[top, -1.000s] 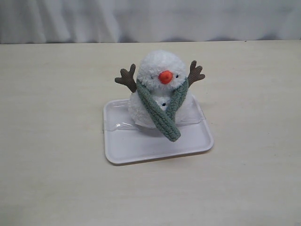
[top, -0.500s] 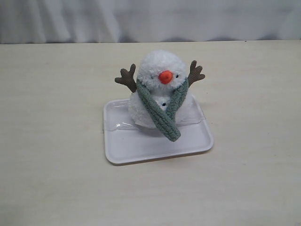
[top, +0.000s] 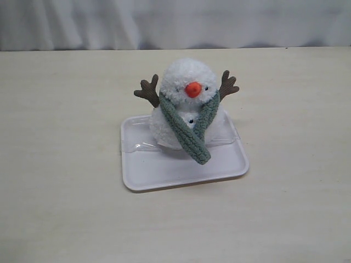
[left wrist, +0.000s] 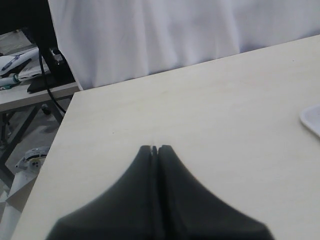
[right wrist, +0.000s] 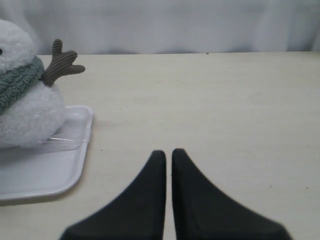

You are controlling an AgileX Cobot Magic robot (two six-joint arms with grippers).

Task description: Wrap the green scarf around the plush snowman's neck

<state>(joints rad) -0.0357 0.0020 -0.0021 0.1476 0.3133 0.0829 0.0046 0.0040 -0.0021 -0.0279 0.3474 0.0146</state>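
Well, from my seat the job looks done or nearly so: the plush snowman (top: 186, 82) sits upright at the far side of a white tray (top: 164, 178) in the middle of the bench (top: 60, 197). The green scarf (top: 174, 121) lies around the snowman's neck (top: 189, 109), its two ends running down the front and meeting in a V that points toward the near side, the tip hanging over the tray floor. The left jaws are pressed fully together and hold nothing. The right jaws are closed to a hairline slit, also empty. Neither arm shows in the exterior view, so both are well apart from the toy. I judge the right arm the nearer one, since its wrist camera has the snowman close by on its left, while the left wrist view catches only a corner of the tray. Any tidying would therefore fall to the right arm, reaching left toward the scarf ends, whose long axis runs far to near. The right wrist view also shows the scarf passing above the base of the brown arm (right wrist: 62, 62) toward the back, which the exterior view hides.
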